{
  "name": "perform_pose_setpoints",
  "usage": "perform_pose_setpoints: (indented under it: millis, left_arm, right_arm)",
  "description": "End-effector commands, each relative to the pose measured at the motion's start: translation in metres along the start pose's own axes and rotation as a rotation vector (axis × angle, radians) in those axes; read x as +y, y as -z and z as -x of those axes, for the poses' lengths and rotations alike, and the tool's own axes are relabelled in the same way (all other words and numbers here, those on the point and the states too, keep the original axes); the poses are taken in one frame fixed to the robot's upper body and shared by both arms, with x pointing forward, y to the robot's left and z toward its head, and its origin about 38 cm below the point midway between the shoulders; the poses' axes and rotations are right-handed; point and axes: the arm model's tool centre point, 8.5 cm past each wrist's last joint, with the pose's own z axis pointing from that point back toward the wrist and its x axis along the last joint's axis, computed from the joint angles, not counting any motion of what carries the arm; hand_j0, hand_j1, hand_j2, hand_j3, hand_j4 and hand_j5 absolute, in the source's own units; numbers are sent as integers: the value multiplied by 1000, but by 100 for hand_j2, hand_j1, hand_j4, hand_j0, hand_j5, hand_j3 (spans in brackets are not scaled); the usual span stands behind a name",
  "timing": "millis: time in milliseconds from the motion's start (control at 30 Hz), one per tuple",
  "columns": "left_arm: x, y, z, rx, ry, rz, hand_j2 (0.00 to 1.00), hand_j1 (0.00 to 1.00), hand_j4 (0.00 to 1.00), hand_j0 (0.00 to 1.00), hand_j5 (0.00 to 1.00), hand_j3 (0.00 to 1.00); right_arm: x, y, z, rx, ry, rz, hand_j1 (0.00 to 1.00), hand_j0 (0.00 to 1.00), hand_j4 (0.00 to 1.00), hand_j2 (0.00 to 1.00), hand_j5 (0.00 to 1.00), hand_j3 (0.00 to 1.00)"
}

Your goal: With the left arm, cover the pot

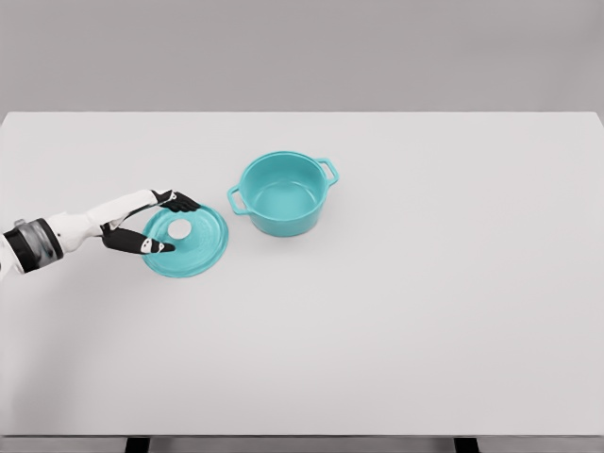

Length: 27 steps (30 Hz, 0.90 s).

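Note:
A teal pot (pixel 283 193) with two side handles stands uncovered near the middle of the white table (pixel 396 311). Its teal lid (pixel 203 250) with a white knob (pixel 179 229) lies on the table to the pot's left, a short gap away. My left hand (pixel 184 226) reaches in from the left edge and hovers at the lid's left half. Its dark fingers (pixel 179 201) are spread, one set above the knob and the thumb below it, without closing on it. The right arm does not show.
The table's far edge runs along the top of the view against a grey wall. No other objects lie on the table.

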Motion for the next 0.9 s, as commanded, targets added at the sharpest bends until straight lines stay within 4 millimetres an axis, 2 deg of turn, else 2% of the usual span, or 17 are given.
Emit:
perform_pose_setpoints:
  millis: [0, 867]
  left_arm:
    - [1, -1, 1, 7, -9, -3, 77, 77, 77, 77, 77, 77]
    - [-2, 2, 5, 21, -22, -4, 75, 75, 75, 75, 75, 75]
  right_arm:
    - [0, 0, 0, 0, 0, -1, 100, 100, 100, 100, 100, 100]
    - [0, 0, 0, 0, 0, -1, 100, 100, 100, 100, 100, 100]
